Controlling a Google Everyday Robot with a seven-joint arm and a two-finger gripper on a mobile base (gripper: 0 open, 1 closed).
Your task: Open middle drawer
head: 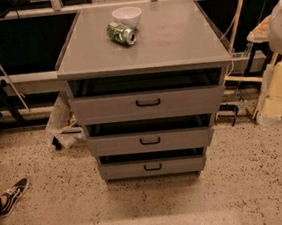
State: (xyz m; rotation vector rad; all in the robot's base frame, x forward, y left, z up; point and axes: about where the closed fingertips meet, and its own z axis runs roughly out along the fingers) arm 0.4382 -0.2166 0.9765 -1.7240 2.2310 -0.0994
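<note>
A grey cabinet (pixel 173 40) stands in the middle of the camera view with three flat-fronted drawers stacked one above the other. The middle drawer (pixel 184 139) carries a small black bar handle (pixel 150 140), and a dark gap runs along the top of its front. The same kind of gap shows above the top drawer (pixel 190 101) and the bottom drawer (pixel 181 165). My gripper (pixel 275 93) hangs at the right edge, on the pale cream end of the white arm (pixel 281 24). It is well to the right of the cabinet and touches no drawer.
A white bowl (pixel 127 16) and a green can (pixel 121 33) lying on its side rest on the cabinet top. A person's black shoe (pixel 13 194) is on the speckled floor at the left. A plastic bin (pixel 62 124) lies beside the cabinet's left side, and cables and stands run along the back.
</note>
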